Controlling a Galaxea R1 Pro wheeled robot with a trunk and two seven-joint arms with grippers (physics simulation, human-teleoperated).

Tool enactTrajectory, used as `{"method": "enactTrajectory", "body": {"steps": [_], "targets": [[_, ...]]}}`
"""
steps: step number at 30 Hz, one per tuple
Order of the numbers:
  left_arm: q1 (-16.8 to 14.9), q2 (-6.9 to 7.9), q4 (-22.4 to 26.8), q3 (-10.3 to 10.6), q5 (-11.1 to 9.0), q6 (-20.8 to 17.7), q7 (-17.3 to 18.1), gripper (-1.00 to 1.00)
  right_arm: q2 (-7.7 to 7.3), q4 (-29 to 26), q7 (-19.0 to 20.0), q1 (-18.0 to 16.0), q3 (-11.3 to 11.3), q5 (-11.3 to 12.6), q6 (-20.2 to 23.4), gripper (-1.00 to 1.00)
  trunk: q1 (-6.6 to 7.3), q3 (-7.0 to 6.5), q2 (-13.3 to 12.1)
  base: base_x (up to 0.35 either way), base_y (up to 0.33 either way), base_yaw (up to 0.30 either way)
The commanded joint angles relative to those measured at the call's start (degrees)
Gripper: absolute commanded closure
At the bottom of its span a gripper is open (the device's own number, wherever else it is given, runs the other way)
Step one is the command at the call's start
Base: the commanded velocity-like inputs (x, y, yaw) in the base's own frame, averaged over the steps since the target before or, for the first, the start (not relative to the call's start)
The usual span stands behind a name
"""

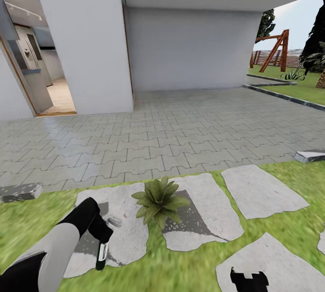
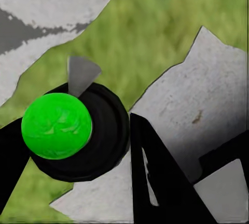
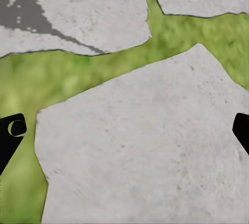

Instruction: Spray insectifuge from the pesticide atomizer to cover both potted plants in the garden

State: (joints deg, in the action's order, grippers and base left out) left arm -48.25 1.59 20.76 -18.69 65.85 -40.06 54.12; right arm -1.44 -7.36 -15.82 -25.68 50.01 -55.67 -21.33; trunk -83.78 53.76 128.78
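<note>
A potted plant [image 1: 159,199], a low rosette of pointed green leaves, sits on the grass between two pale stepping stones just ahead. My left gripper [image 1: 103,243] hangs down to its left, over a stone. It is shut on the pesticide atomizer [image 2: 56,125], which has a bright green round top, a black body and a small grey nozzle. The black fingers [image 2: 155,182] press against both sides of the atomizer. My right gripper [image 1: 248,278] is low at the right over a stepping stone [image 3: 135,146]; it is open [image 3: 127,130] with nothing in it.
Grey interlocking paving [image 1: 180,129] spreads beyond the lawn [image 1: 280,233] up to the white house wall [image 1: 85,39]. An open doorway [image 1: 40,80] is at the left. Far right stand a wooden swing frame [image 1: 275,50], a fence and another low spiky plant [image 1: 293,75].
</note>
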Motion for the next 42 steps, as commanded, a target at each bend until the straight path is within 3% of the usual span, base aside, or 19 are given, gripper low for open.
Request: {"method": "enactTrajectory", "body": {"steps": [1,4,7,16,31,37,42], "targets": [[0.08,0.07,0.58,0.28,0.50,-0.65,2.48,1.00,0.01,0.13,-0.26,0.05,0.43,-0.59,-0.21,-1.00,0.01,0.05,0.02,0.000,0.000,0.000],[0.07,0.46,2.68,1.06,0.74,-1.04,8.34,1.00,-0.02,0.09,-0.28,0.51,0.59,-0.45,-0.27,-1.00,0.01,0.05,0.02,0.000,0.000,0.000],[-0.05,0.55,4.22,1.30,0.97,-1.43,10.63,1.00,-0.05,0.10,-0.23,0.68,1.65,0.86,-0.29,-1.00,0.01,0.05,0.02,0.075,0.021,0.000],[0.45,0.33,4.55,1.55,5.95,-1.51,11.18,1.00,0.27,0.16,-0.22,0.72,1.93,1.36,-0.29,-1.00,0.01,0.08,0.02,0.308,0.051,-0.062],[0.61,0.83,4.61,1.61,6.79,-0.93,10.89,1.00,0.56,0.09,-0.18,0.72,2.37,1.55,-0.36,-1.00,0.01,0.94,0.02,0.333,0.088,-0.191],[0.74,0.98,4.28,1.54,12.11,-0.61,11.09,1.00,0.56,0.07,-0.18,0.72,2.38,1.53,-0.32,-1.00,0.01,1.01,0.02,0.160,0.056,-0.011],[0.82,1.06,3.71,1.52,12.77,-0.48,11.18,1.00,0.56,0.08,-0.21,0.72,2.38,1.53,-0.31,-1.00,0.01,1.41,0.02,0.006,0.002,0.000]]}}
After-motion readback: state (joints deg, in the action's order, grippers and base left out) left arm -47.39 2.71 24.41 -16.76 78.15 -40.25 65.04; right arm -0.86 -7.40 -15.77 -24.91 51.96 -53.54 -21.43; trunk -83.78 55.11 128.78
